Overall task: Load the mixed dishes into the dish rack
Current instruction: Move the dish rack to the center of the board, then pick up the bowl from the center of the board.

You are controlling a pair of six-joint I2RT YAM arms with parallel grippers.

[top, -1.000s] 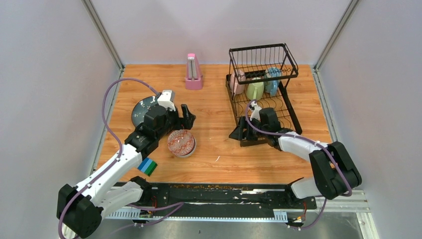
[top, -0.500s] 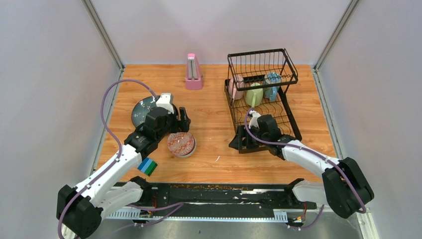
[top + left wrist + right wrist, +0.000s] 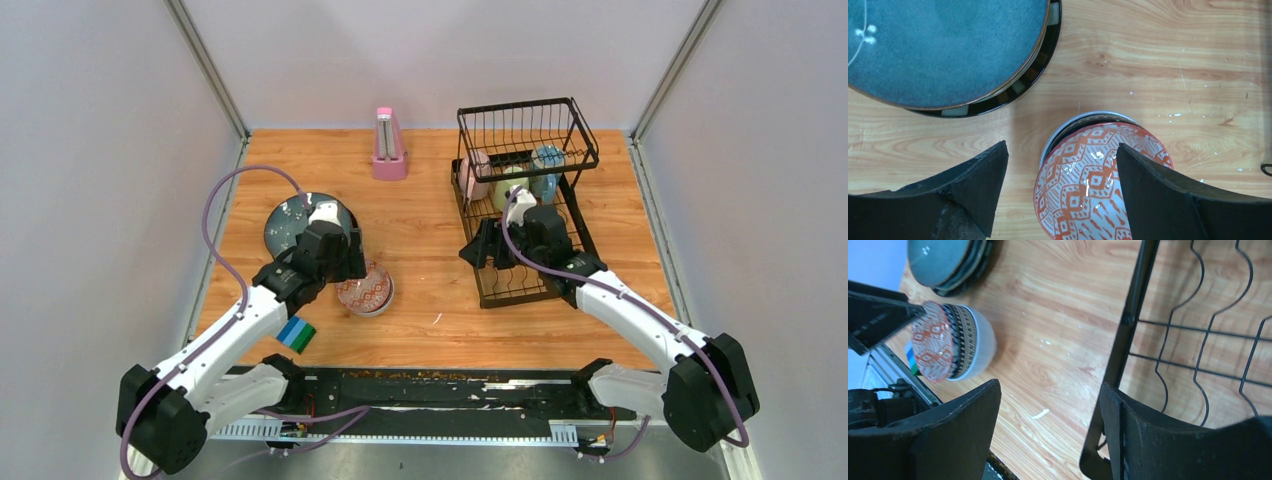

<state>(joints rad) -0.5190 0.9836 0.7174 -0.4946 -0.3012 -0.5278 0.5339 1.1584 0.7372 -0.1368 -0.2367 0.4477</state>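
On this grey-walled wooden counter [image 3: 430, 300], my left end effector [image 3: 1060, 150], apart, is now coming down over the red-patterned bowl [image 3: 1098, 185], my right end effector [image 3: 1048, 385] staying apart.

Left tool [image 3: 1062, 148] lowered over red-patterned bowl [image 3: 1088, 186]; right tool [image 3: 1050, 390] moved along dish rack [image 3: 1136, 315].

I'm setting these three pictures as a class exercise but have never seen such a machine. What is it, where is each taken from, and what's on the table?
These are two robot arms bolted to a wooden table, each ending in a two-finger gripper. The wide picture looks down from above. The other two come from cameras on each wrist, so the black wedges are fingers. On the table: stacked blue-grey plates, a bowl stack topped by a red-patterned bowl, a pink metronome, a striped block and a black dish rack holding mugs. The left gripper stands open over that bowl; the right gripper is open beside the rack. Neither holds anything.
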